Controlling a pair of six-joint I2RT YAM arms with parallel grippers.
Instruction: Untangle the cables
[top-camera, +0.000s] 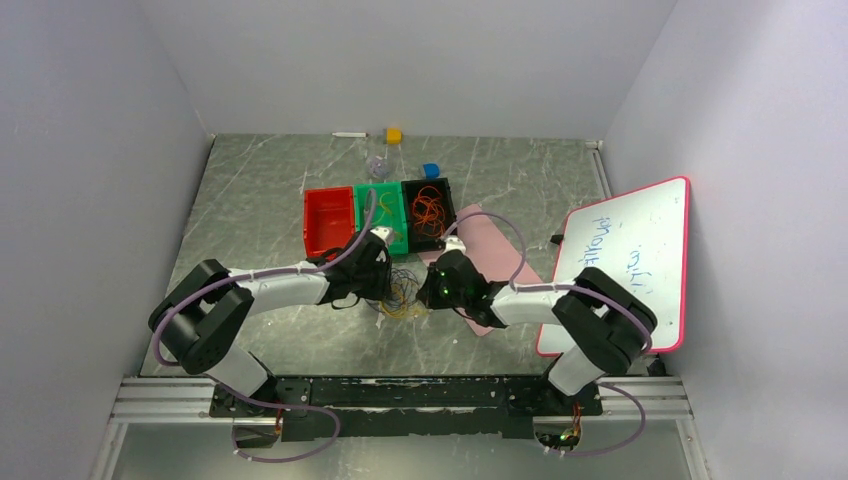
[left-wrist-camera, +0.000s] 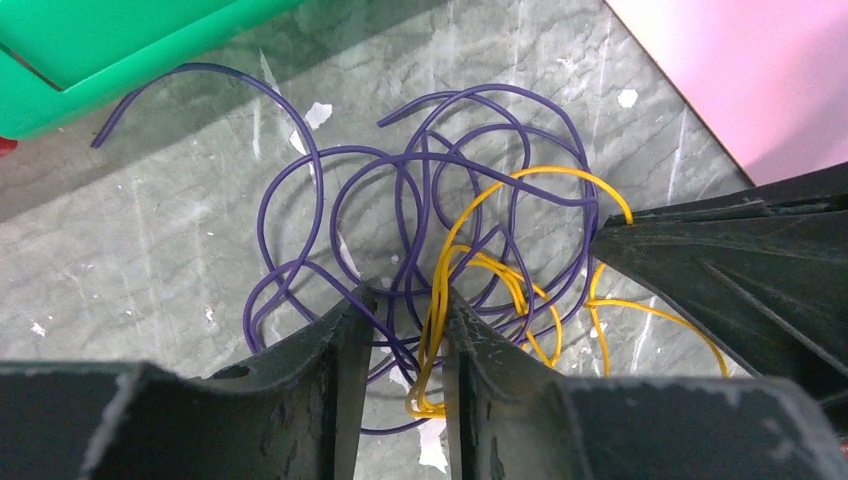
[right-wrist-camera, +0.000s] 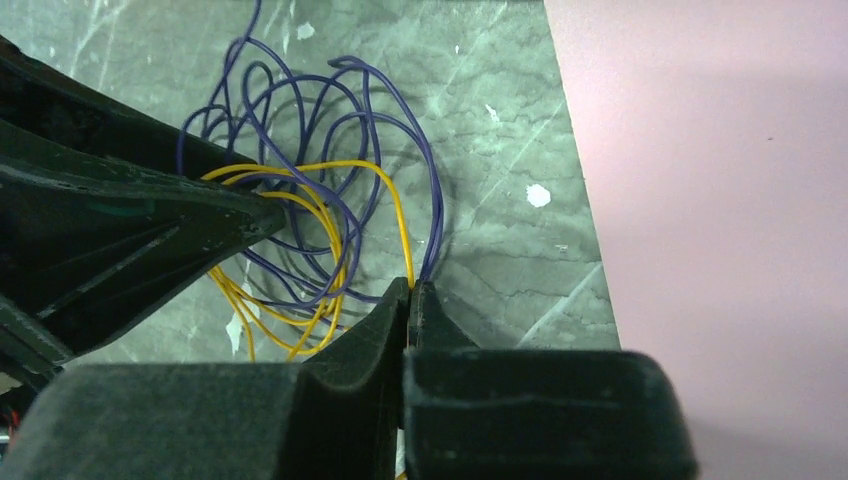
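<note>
While clamping the right end effector (right-wrist-camera: 410, 292) tip to tip on the yellow cable (right-wrist-camera: 320, 163), perhaps with a purple strand caught beside it, anchors the right edge of the tangle (top-camera: 400, 298), probably to give a fixed point for drawing loops away. Sets the left end effector (left-wrist-camera: 406, 300) opposite, fingers apart, straddling a yellow run and several purple cables (left-wrist-camera: 430, 157) without closing on them. Looks like lining up for a second grip, not yet taken. Hard to say which strand would be caught, with yellow and purple crossing right in the gap.

Leaves the tangle as one low heap flat on the bench (top-camera: 250, 190), between the two wrists, just short of the green bin (top-camera: 383, 212) and near the pink mat (top-camera: 495, 255) without reaching it. Further out, shows a red bin (top-camera: 328, 222) on the left and a black bin (top-camera: 446, 215) holding orange cables (top-camera: 430, 208), hinting at sorting by colour once freed. Calls for a slow pull apart, with purple threaded through yellow in several places and liable to tighten.
</note>
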